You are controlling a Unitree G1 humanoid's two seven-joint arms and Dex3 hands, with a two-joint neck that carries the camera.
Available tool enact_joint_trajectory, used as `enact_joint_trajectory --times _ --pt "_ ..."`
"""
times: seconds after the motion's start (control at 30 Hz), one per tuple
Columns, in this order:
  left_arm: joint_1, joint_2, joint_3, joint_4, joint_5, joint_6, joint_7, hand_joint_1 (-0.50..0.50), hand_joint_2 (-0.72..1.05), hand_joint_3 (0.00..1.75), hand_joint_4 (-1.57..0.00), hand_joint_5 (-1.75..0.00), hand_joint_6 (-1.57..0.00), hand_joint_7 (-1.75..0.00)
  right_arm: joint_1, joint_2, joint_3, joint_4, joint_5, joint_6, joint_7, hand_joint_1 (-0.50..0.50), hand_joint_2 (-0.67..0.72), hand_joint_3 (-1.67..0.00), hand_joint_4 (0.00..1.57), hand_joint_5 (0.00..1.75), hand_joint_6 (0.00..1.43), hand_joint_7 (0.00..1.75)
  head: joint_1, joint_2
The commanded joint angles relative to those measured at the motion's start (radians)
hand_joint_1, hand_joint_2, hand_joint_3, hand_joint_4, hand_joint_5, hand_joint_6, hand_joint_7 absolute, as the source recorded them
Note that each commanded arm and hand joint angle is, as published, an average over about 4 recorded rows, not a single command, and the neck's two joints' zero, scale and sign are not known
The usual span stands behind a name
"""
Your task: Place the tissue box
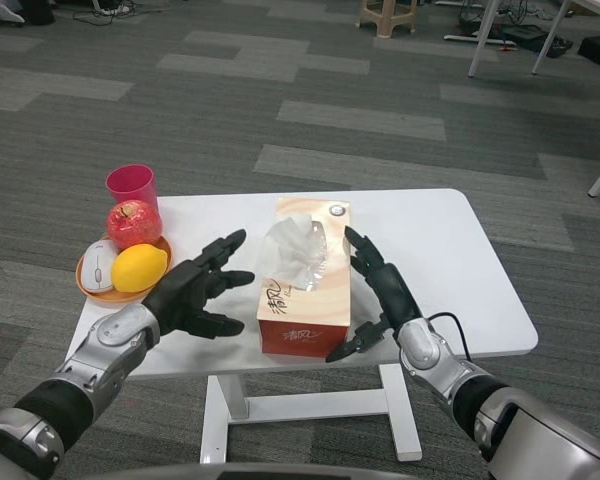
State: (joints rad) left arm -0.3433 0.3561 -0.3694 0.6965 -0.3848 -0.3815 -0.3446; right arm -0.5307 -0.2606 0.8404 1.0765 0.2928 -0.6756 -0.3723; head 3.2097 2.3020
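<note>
An orange tissue box (308, 290) with white tissue sticking out of its top lies on the white table (430, 250), near the front edge at the middle. My left hand (198, 290) hovers just left of the box, fingers spread, a small gap between fingertips and the box's side. My right hand (375, 290) is on the box's right side, fingers spread, very close to or brushing the box. Neither hand holds anything.
At the table's left stands an orange plate (88, 281) with a lemon (140, 267), a red apple (133, 223) and a white mouse (101, 262). A pink cup (131, 186) stands behind it. Grey carpet surrounds the table; furniture legs show far back.
</note>
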Motion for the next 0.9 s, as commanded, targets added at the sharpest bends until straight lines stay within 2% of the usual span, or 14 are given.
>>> enact_joint_trajectory --times 0.03,0.23,0.4,0.67,0.9 --pt "-0.005 0.0 0.023 0.003 -0.011 -0.013 -0.001 0.5 1.05 0.17 0.0 -0.82 0.0 0.0 0.017 -0.011 -0.02 -0.023 -0.001 -0.008 -0.004 -0.45 0.01 -0.24 0.36 0.0 0.1 0.07 0.0 0.0" --pt "-0.003 0.0 0.037 0.004 -0.016 -0.014 -0.001 0.5 1.05 0.17 0.0 -0.82 0.0 0.0 0.025 -0.012 -0.037 -0.053 -0.001 -0.01 -0.002 -0.42 0.01 -0.24 0.26 0.0 0.09 0.07 0.004 0.004" --pt "0.0 0.0 0.048 0.011 -0.02 -0.014 -0.001 0.5 1.05 0.17 0.0 -0.85 0.0 0.0 0.042 -0.019 -0.061 -0.074 -0.002 -0.015 0.0 -0.42 -0.03 -0.24 0.25 0.0 0.09 0.07 0.005 0.004" --pt "0.003 0.0 0.068 0.013 -0.02 -0.015 -0.001 0.5 1.05 0.17 0.0 -0.82 0.0 0.0 0.073 -0.052 -0.104 -0.121 -0.003 -0.019 0.015 -0.43 -0.03 -0.24 0.21 0.0 0.06 0.07 0.008 0.003" --pt "0.004 0.0 0.071 0.015 -0.02 -0.015 -0.001 0.5 1.05 0.17 0.0 -0.82 0.0 0.0 0.117 -0.066 -0.17 -0.163 -0.002 -0.022 0.036 -0.42 -0.02 -0.24 0.23 0.0 0.06 0.07 0.014 0.007"
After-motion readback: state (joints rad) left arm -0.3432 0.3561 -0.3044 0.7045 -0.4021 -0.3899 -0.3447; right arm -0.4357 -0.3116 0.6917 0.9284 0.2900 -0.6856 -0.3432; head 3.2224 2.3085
